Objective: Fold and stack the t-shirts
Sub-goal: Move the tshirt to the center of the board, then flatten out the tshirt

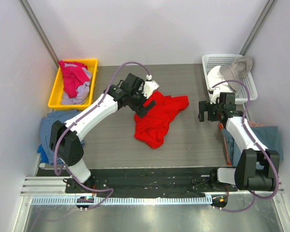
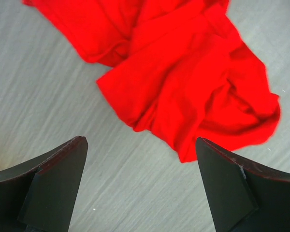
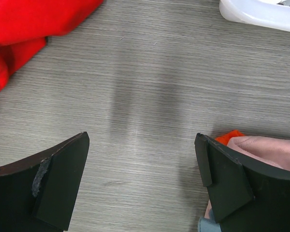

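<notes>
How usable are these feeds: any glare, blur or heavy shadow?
Top view: evenly lit, glare only on the metal front panel. Left wrist: motion-blurred toward the sides, and the red t-shirt is oversaturated, its folds faint. Right wrist: sharp, soft vertical shadows across the table.

Red t-shirt [image 1: 159, 118]: bright, short-sleeved, lying crumpled and unfolded at the middle of the table [image 1: 111, 142].
Magenta-pink t-shirt [image 1: 72, 76]: sitting rumpled in the yellow bin [image 1: 55, 103] at the far left.
Pale lavender t-shirt [image 1: 81, 94]: lying beneath it in the same bin.
Blue-teal cloth [image 1: 47, 129]: resting loosely piled at the table's left edge.
</notes>
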Robot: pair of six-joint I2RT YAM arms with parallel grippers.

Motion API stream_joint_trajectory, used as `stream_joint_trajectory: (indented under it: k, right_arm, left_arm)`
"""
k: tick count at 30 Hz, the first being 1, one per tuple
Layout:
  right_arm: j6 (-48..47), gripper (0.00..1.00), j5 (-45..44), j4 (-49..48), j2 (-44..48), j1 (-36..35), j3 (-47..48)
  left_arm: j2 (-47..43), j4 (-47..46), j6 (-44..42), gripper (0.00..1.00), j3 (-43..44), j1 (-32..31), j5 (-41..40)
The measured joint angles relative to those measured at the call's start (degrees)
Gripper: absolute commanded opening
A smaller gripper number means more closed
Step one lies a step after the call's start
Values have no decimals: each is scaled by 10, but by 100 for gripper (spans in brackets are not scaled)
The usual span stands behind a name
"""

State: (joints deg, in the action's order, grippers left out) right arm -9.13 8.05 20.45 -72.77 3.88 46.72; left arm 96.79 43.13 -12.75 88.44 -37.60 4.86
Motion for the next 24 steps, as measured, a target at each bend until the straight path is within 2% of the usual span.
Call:
stream_joint_trajectory:
  k: [9,15,22,24]
  right_arm:
    - [1,95,3,6,-7,0,36]
    - [0,88,3,3,-84,-12,126]
    - [-21,85,-9,20,-183,-64,225]
    - [-28,85,-11,26,-201,-75,245]
  left_arm:
    - [-10,-83,-8,100,9,6,-89]
    - [63,-147,-17,96,61,18,-119]
    - [126,-156,-11,86,24,61,-88]
    - [126,-152,-11,78,-1,72,-71]
